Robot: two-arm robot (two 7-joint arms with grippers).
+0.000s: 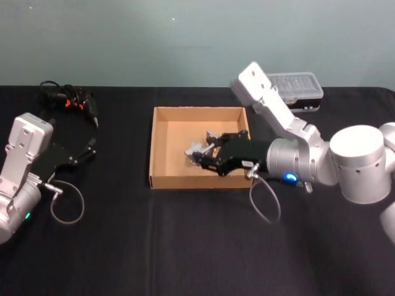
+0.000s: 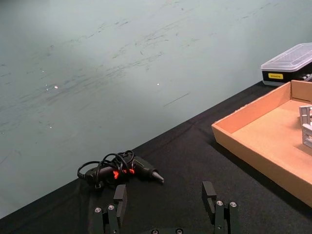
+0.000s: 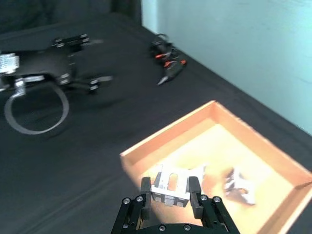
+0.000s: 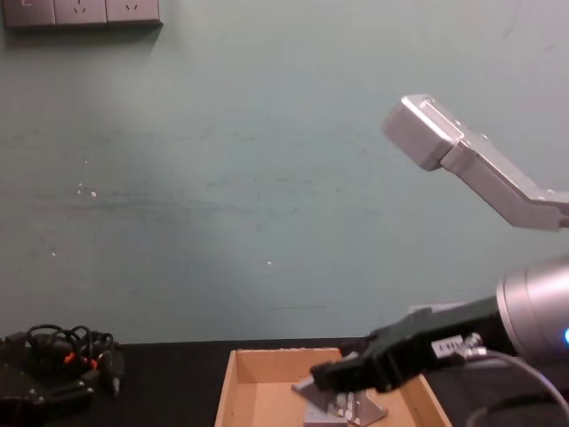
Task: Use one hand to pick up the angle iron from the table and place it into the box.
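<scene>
The angle iron point(image 3: 170, 184) hangs over the box point(image 1: 162, 148), clamped between the right gripper's point(image 3: 169, 191) fingers — another bracket point(image 3: 240, 185) lies inside. The left gripper point(image 2: 166, 201) rests open, well apart, near a cabled tool point(image 2: 119, 170).

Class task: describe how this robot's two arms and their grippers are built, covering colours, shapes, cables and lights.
Both arms are thick silver-grey metal, with rounded joints and boxy housings. The black right gripper sits past a blue light, with a grey cable loop below. The black left gripper has thin fingers, a similar loop and a small green light.
</scene>
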